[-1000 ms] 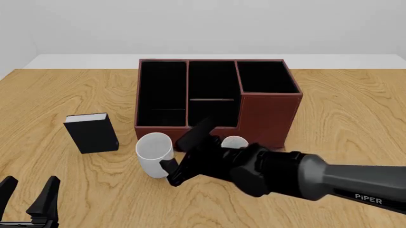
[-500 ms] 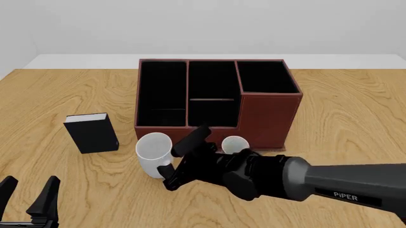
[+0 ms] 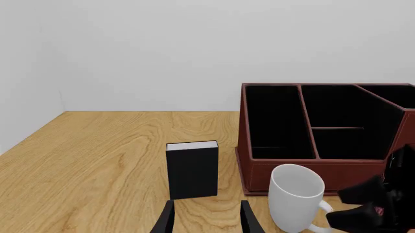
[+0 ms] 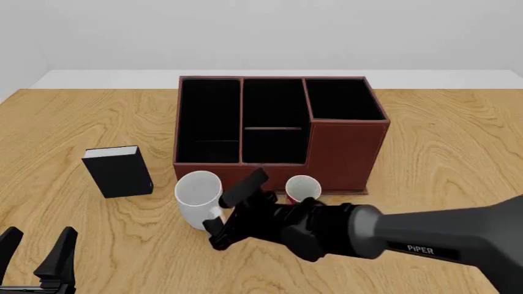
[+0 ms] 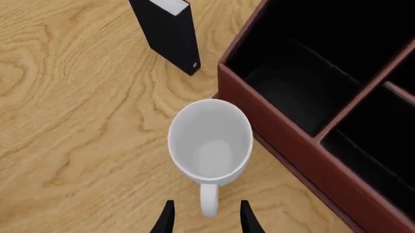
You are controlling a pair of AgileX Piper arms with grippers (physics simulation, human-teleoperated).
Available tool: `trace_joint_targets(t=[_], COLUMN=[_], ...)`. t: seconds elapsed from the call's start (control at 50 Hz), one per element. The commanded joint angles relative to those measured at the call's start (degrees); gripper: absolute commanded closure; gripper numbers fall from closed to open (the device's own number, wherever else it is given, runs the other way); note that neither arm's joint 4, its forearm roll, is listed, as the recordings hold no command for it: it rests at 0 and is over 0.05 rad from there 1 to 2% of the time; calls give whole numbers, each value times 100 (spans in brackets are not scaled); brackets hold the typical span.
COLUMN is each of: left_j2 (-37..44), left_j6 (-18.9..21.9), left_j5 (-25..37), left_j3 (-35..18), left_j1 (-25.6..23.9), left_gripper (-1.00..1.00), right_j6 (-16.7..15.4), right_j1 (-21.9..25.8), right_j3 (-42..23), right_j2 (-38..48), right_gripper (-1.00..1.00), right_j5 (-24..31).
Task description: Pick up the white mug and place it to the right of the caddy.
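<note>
The white mug (image 4: pixel 197 195) stands upright on the table just in front of the caddy's left end, its handle toward my side. It also shows in the left wrist view (image 3: pixel 295 195) and, from above, in the right wrist view (image 5: pixel 211 141). My right gripper (image 4: pixel 219 219) is open, low at the mug, and its fingers (image 5: pixel 167 218) flank the handle without closing on it. The caddy (image 4: pixel 339 153) is the large reddish-brown box behind the mug. My left gripper (image 4: pixel 37 256) rests open at the near left edge, holding nothing.
A slim red cup (image 4: pixel 302 188) stands right of the mug, close to the caddy's front wall and partly behind my right arm. A small black book (image 4: pixel 120 171) stands upright to the left. Bare wood lies right of the caddy.
My right gripper has slid lower and nearer, settling its fingers around the mug's handle. The mug, cup, book and left arm have not moved.
</note>
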Motion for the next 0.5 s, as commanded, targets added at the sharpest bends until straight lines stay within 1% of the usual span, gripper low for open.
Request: trace_joint_targets(t=[0.02,0.5], left_j2=[0,0], left_j6=[0,0], left_j5=[0,0], left_j3=[0,0], left_j1=[0,0], left_gripper=[-100,-100], right_j6=[62,187], right_j1=[-3,31], right_j3=[-23,-75], right_j2=[212,607], right_gripper=[-100,-100], right_j5=[-83,-206])
